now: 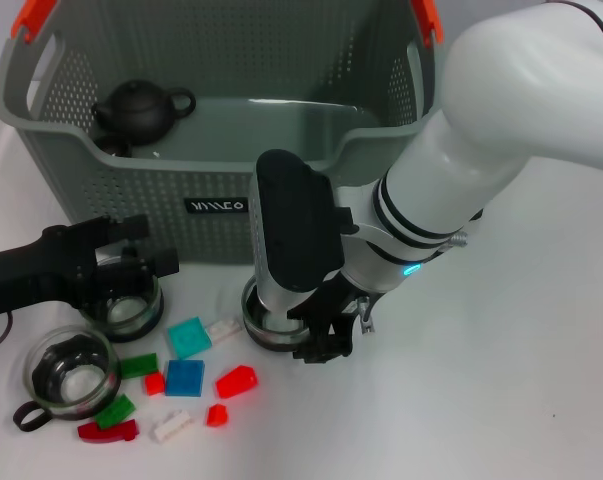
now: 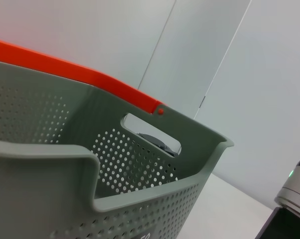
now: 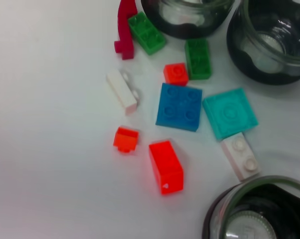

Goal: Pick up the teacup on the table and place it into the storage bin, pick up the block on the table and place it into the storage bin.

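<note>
My right gripper (image 1: 326, 335) is down low on the white worktop (image 1: 501, 380), just in front of the storage bin (image 1: 221, 150), w/ its black jaws right beside a glass teacup (image 1: 264, 318) on that cup's right side. Can't tell if the jaws are apart or clamped on the cup's rim; my own wrist housing hides most of the cup.

My left gripper (image 1: 116, 262) sits over a second glass teacup (image 1: 128, 305) near the bin's front-left corner, jaws apart w/ the cup just below them, nothing clamped. A third teacup w/ a dark handle (image 1: 73, 375) stands nearer the worktop's front-left.

Blocks lie scattered on the worktop btwn the cups: blue square block (image 1: 184, 377), teal block (image 1: 189, 337), white block (image 1: 224, 327), red block (image 1: 236, 381), small red ones (image 1: 216, 415) & (image 1: 154, 383), green blocks (image 1: 138, 366) & (image 1: 114, 411), a dark red piece (image 1: 108, 432) and another white block (image 1: 171, 427). All are loose on the surface, none inside the bin.

Bin stands upright at the back, orange-trimmed handles (image 1: 33, 18) up top, black label (image 1: 217, 206) facing me. Inside, at its left end, a dark teapot (image 1: 138, 110) rests on the floor of the bin.
</note>
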`<action>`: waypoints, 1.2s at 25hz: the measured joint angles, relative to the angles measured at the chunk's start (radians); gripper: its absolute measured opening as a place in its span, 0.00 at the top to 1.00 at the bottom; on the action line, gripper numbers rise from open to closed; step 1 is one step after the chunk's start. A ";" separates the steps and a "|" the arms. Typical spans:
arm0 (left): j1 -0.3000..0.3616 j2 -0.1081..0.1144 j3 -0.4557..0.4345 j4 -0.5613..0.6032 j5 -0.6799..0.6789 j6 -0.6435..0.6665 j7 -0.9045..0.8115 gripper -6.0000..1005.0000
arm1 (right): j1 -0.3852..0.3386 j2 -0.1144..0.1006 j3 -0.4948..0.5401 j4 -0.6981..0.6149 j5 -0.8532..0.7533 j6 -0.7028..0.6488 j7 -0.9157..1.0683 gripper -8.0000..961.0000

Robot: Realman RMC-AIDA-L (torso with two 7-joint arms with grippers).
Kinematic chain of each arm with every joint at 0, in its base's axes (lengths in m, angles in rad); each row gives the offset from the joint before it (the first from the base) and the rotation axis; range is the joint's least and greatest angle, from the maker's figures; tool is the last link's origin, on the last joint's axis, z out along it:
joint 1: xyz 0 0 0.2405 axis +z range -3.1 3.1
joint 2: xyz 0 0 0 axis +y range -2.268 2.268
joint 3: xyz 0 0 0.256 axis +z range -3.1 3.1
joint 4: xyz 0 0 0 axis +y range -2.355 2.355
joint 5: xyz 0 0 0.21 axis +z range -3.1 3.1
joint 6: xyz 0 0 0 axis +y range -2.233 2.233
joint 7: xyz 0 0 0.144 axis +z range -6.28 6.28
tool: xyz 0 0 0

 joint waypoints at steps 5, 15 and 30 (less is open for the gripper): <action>0.000 0.000 0.000 0.000 0.000 0.000 0.000 0.15 | 0.000 -0.003 -0.001 0.000 0.020 -0.005 -0.007 0.52; -0.001 0.000 0.000 0.000 0.000 0.000 0.000 0.15 | 0.000 -0.002 -0.003 -0.007 0.025 -0.023 -0.020 0.87; 0.005 0.001 -0.015 0.000 0.000 0.002 0.001 0.15 | -0.036 -0.022 0.293 -0.433 0.026 -0.504 0.181 0.93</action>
